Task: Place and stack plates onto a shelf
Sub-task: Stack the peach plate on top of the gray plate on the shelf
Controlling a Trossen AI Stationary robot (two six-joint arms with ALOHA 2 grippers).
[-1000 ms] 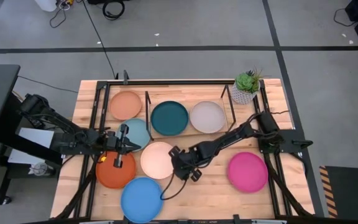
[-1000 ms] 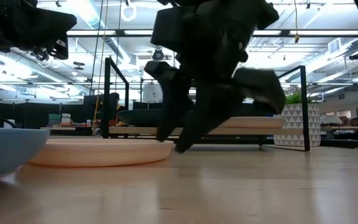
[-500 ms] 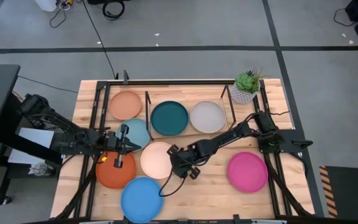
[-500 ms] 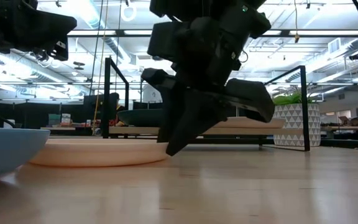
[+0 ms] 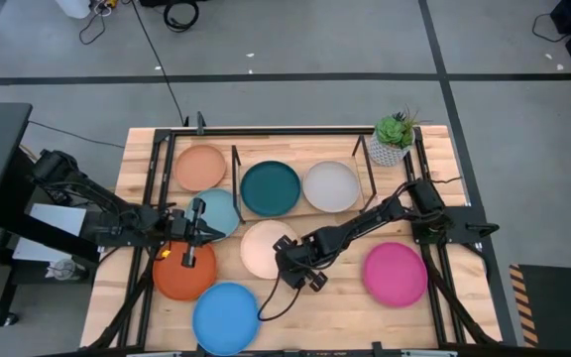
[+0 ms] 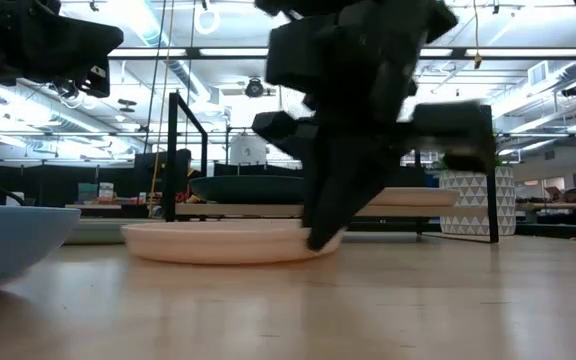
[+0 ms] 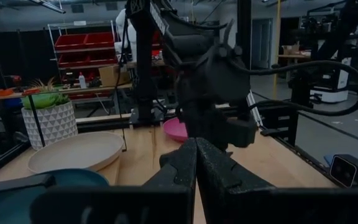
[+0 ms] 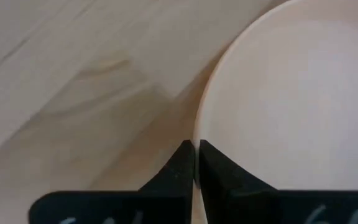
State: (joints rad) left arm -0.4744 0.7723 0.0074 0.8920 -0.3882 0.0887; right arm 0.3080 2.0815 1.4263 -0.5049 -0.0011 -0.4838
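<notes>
my right gripper (image 5: 287, 260) is down at the cream plate (image 5: 264, 248), fingers (image 8: 188, 163) pressed together at its rim, with no gap between them. the cream plate lies flat on the table (image 5: 345, 297), in front of the shelf (image 5: 300, 149). my left gripper (image 5: 209, 230), also pinched narrow, hovers beside that plate, above the light teal plate (image 5: 220, 210).

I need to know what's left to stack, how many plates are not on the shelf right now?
6: salmon plate, light teal plate, orange plate, blue plate, cream plate, magenta plate. Light teal partly hidden by the left gripper.
</notes>
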